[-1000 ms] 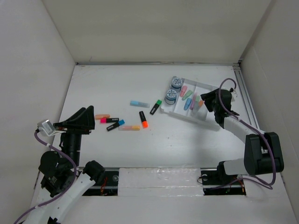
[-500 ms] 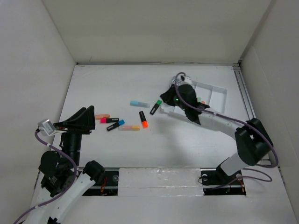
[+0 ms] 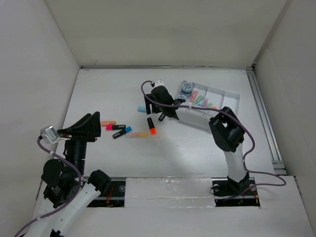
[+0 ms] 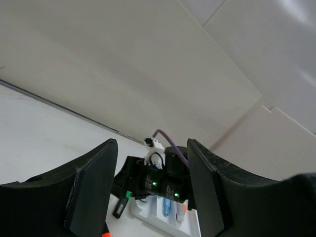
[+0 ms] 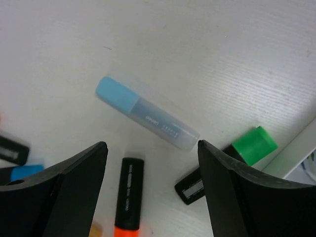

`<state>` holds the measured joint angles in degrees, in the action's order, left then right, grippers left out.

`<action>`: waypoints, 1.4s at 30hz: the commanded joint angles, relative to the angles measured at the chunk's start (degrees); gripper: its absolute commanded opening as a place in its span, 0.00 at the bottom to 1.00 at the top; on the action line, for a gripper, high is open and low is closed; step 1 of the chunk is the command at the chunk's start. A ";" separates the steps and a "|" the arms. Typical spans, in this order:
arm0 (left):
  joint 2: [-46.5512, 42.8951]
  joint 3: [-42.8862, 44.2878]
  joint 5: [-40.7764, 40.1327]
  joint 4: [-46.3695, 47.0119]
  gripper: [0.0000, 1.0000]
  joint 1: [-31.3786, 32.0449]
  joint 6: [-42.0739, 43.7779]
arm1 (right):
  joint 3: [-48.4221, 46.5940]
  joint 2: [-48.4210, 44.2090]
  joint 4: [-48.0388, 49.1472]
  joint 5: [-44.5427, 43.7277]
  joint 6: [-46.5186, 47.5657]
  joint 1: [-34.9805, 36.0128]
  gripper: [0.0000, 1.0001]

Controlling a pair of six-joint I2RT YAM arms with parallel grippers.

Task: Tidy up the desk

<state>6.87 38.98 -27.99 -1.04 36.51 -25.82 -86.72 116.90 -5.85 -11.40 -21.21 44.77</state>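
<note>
1. My right hand (image 5: 150, 144) hangs low over the middle of the worktop (image 3: 192, 148), jaws spread wide and holding nothing.
2. A pale blue highlighter (image 5: 145, 114) lies flat on the white surface below it, slanting across the gap between my two fingers.
3. Near that pen's clear end, a black highlighter with a green cap (image 5: 232, 160) lies close to the edge of the white tray (image 3: 228, 101). A black highlighter with an orange tip (image 5: 129, 195) lies on the side nearer my base.
4. My left hand (image 3: 89, 129) is held up at the left side of the worktop, well apart from the right, with its jaws open and empty.
5. Between the two hands lie an orange highlighter (image 3: 107, 123), a pink-and-black one (image 3: 115, 127), a blue-and-black one (image 3: 122, 132) and a yellow one (image 3: 139, 134), loosely grouped.
6. The tray sits far right, with pastel pens in its compartments.
7. The worktop itself is a broad matte white surface enclosed by white walls.
</note>
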 commanded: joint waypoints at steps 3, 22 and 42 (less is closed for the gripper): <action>0.95 -0.14 0.65 3.06 0.54 -0.30 0.69 | -11.09 7.62 -10.49 -8.63 8.28 1.90 0.82; 0.95 -0.14 0.74 3.15 0.54 -0.30 0.86 | -27.37 19.77 -19.65 0.23 15.86 0.41 0.84; 0.86 -0.31 1.18 3.32 0.54 -0.30 1.13 | -5.32 -1.31 8.87 1.30 -0.22 -4.17 0.04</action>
<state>7.07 38.98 -27.57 -0.93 36.51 -25.71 -94.76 125.27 -11.40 -9.04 -15.44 42.13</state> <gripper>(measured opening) 0.541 0.338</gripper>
